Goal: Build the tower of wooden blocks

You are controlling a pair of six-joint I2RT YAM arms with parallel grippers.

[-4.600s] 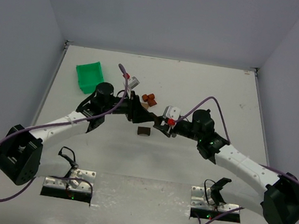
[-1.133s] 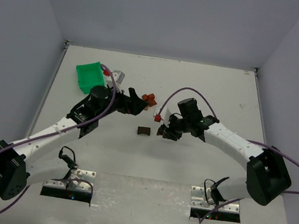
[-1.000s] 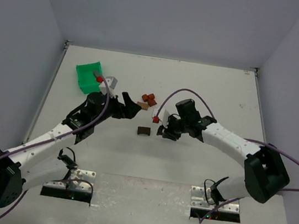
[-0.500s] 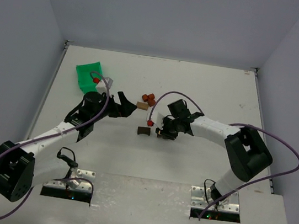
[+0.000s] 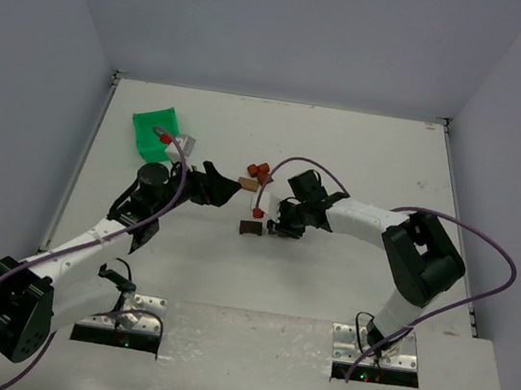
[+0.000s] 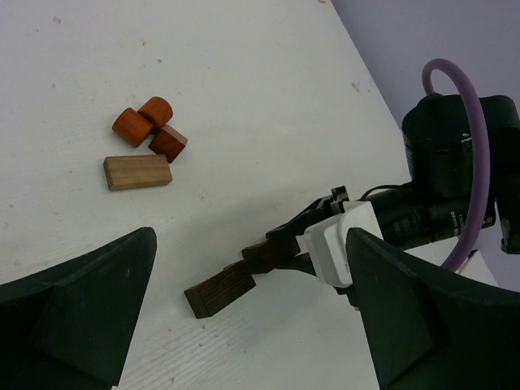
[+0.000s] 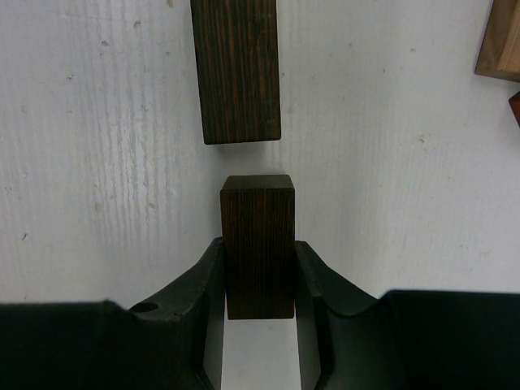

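My right gripper is shut on a dark brown block, held low over the table. Its far end stops just short of a second dark brown block lying flat, with a narrow gap between them. From above, that lying block sits just left of the right gripper. Behind them lie two reddish-orange rounded pieces, a reddish cube and a pale wooden plank. My left gripper hangs open and empty above the table, left of the blocks, looking down on them.
A green plastic bin stands at the back left, behind the left arm. The right arm's purple cable arcs over the reddish pieces. Grey walls close the table in at the back and sides.
The right gripper has carried its dark block down, close to the lying dark block. The left arm has drawn back a little to the left, still open.
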